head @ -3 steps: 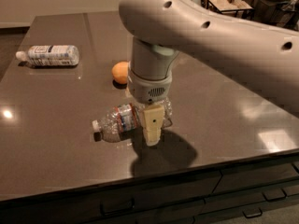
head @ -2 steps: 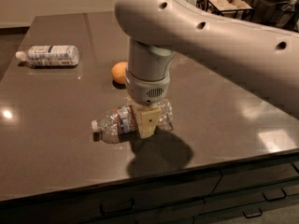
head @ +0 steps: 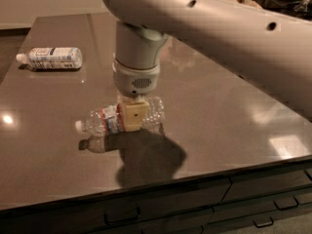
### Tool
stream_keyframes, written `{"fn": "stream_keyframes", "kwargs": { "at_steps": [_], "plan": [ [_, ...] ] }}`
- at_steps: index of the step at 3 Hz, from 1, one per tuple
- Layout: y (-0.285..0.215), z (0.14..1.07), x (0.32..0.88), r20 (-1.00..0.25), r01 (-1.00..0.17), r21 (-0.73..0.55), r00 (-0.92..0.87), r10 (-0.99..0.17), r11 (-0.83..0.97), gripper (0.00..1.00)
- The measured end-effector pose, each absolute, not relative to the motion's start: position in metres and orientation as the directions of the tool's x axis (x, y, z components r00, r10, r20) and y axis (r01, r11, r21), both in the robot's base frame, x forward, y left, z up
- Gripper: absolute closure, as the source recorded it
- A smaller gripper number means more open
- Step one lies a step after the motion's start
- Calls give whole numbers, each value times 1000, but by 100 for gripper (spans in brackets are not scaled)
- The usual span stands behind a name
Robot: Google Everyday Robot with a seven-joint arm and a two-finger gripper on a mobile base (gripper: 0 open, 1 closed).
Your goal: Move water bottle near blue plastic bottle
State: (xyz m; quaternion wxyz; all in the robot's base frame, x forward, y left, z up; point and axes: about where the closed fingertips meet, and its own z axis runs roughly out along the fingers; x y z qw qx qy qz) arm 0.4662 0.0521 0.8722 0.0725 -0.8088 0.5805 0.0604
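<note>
Your hand (head: 134, 115) grips the water bottle (head: 105, 122) mid-body, so carry it low toward the blue plastic bottle (head: 51, 58).

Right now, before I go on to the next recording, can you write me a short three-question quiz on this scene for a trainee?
1. Fill in: in the picture, the blue plastic bottle lies to the far ____ of the water bottle.
2. Choose one: the gripper is
A) down at the water bottle's middle
B) down at the blue plastic bottle
C) raised well clear of both bottles
3. True or false: both bottles stand upright.

Key:
1. left
2. A
3. false; both lie on their sides
</note>
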Motion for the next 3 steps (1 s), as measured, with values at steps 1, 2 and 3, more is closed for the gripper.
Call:
{"fn": "stream_keyframes", "kwargs": {
  "at_steps": [1,2,3],
  "plan": [
    [93,890,461,-249,-961,-20,271,-930,-275,100],
    [140,904,466,-284,-976,-10,212,-935,-218,100],
    [181,912,477,-308,-990,-17,139,-941,-140,100]
  ]
}}
